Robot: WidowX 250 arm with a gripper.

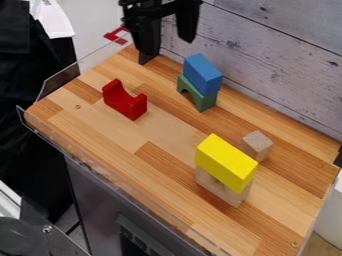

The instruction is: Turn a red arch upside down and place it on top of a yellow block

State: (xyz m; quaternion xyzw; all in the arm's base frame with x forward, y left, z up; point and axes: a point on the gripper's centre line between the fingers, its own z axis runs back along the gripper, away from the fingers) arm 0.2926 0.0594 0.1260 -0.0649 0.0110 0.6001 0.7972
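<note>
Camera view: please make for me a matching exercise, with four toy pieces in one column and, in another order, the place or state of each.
1. Red arch
2. Blue block
3. Yellow block
4. Green arch

A. on a wooden piece
B. under the blue block
C. on the table, opening up
D. on the green arch

Pairs: 1-C; 2-D; 3-A; 4-B

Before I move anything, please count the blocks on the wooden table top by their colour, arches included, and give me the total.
Red: 1 (arch)
Yellow: 1 (yellow block)
Blue: 1 (blue block)
Green: 1 (green arch)
Plain wood: 2 (small block, piece under the yellow one)
Total: 6
</note>
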